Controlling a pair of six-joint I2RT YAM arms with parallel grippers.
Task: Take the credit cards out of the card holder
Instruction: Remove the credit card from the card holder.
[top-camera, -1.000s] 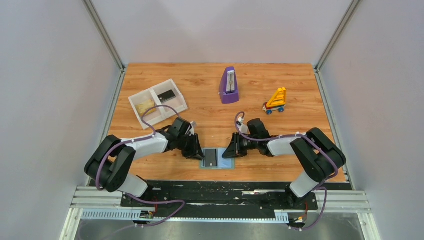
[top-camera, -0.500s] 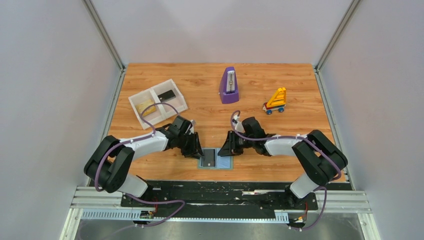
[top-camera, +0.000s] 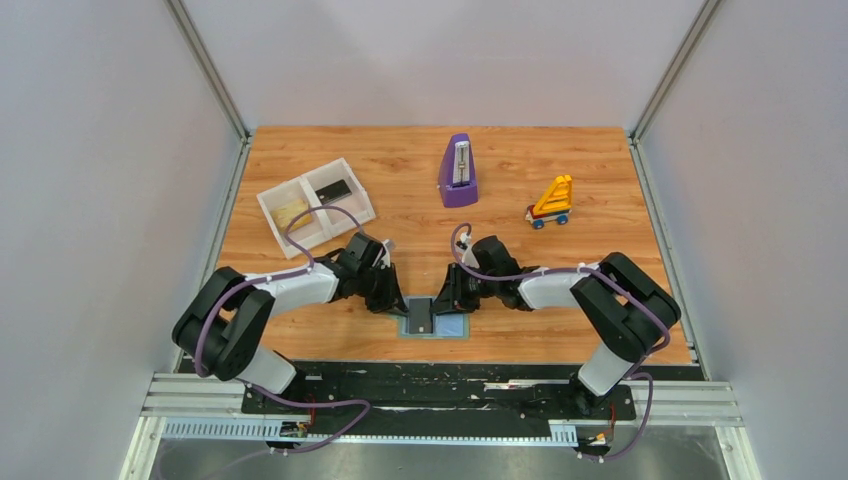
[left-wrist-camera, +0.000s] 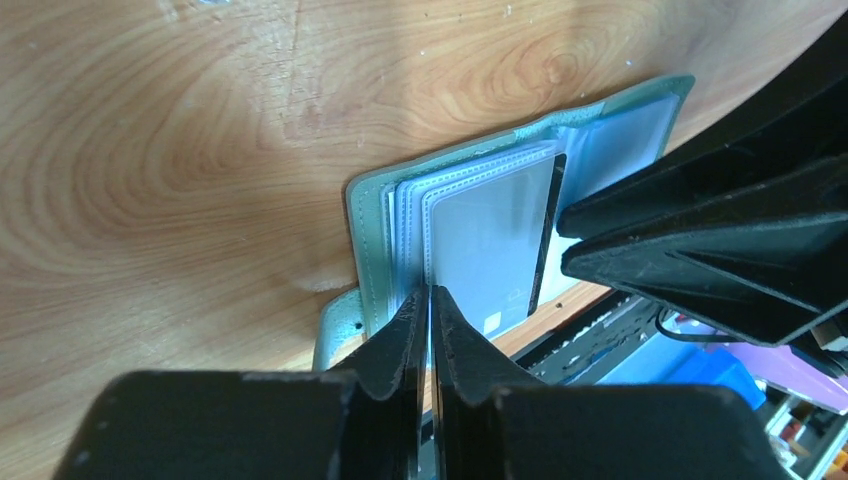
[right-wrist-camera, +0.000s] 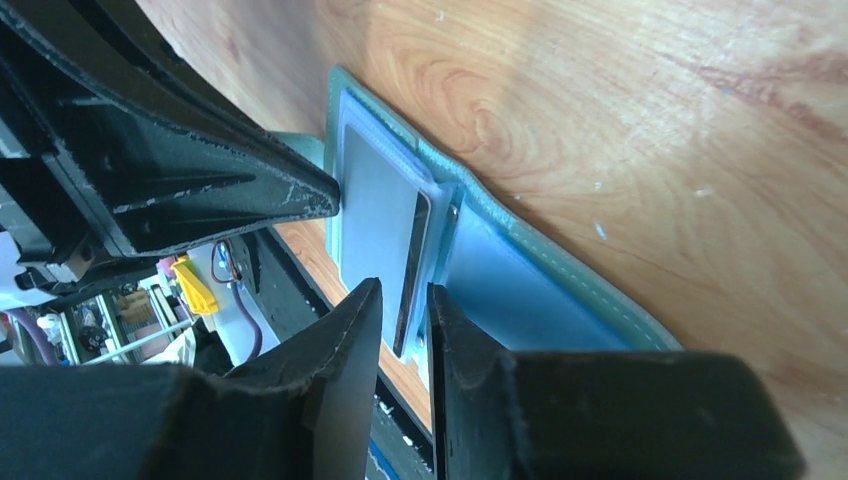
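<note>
The pale teal card holder (top-camera: 452, 327) lies open at the near table edge between both grippers. A dark grey card (top-camera: 421, 316) sits in its clear inner sleeve, its dark edge (right-wrist-camera: 411, 262) sticking out a little. My left gripper (left-wrist-camera: 430, 292) is shut, pinching the sleeve's edge at the card holder (left-wrist-camera: 372, 222). My right gripper (right-wrist-camera: 405, 286) is narrowly open, its jaws on either side of the card's edge with gaps showing. In the white tray (top-camera: 270, 196) lie a yellowish card (top-camera: 292, 212) and a dark card (top-camera: 333, 189).
A purple metronome (top-camera: 458, 171) stands at the back centre and a yellow toy vehicle (top-camera: 551, 203) at the back right. The black base rail (top-camera: 440, 385) runs just past the table's near edge, close to the holder.
Both grippers have closed in on the holder from either side. The left jaws went from parted to pinched together. The right jaws opened slightly and slid left over the card's edge.
</note>
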